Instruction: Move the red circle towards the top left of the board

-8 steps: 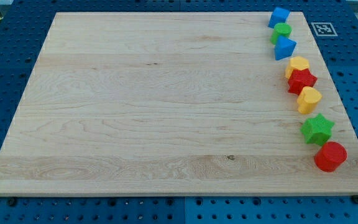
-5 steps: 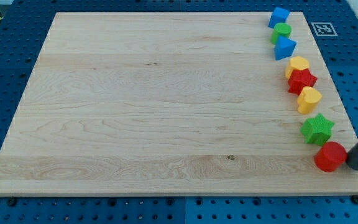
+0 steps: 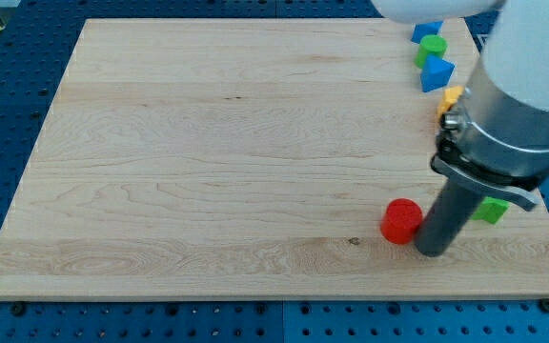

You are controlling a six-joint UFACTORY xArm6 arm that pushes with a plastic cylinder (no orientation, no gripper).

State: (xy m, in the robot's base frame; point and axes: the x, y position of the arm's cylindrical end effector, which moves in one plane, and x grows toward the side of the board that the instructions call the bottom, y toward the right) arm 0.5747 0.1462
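The red circle (image 3: 401, 220) has slid away from the right edge since a moment ago and now sits well in from it, in the lower right part of the wooden board (image 3: 208, 143), while the arm has swung in over that side of the view. My tip (image 3: 431, 252) is planted on the board just to the right of the red circle, touching it or nearly so, with the dark rod rising up into the grey and white body of the arm. This tool is a plain rod, so there is nothing on it to spread or pinch. The arm covers much of the line of blocks along the right edge: I can see a blue block (image 3: 428, 31) at the top, a green one (image 3: 432, 47) just below it, a blue triangular one (image 3: 436, 72) under that, a sliver of a yellow block (image 3: 449, 96), and part of a green block (image 3: 490, 211) peeking out beside the rod. The board lies on a blue pegboard desk (image 3: 8, 86)
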